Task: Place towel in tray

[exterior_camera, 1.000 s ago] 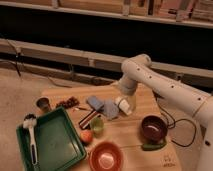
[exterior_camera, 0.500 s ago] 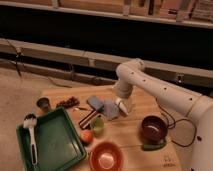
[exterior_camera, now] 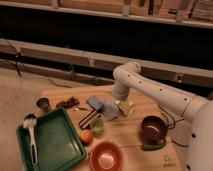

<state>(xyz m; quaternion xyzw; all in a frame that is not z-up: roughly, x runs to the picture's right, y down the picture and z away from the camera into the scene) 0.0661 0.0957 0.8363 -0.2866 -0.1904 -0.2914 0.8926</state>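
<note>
Hangs the claw (exterior_camera: 118, 107), spread wide apart and clamped on nothing, at the edge of the towel (exterior_camera: 101, 106); touching or merely above, cannot tell. Finds the towel lying on the worktop (exterior_camera: 131, 144) between claw and tray (exterior_camera: 55, 142), just beside the claw, outside the tray. Against 1 second ago: has swung the elbow (exterior_camera: 126, 74) toward the tray side and lower; has left the towel in place
</note>
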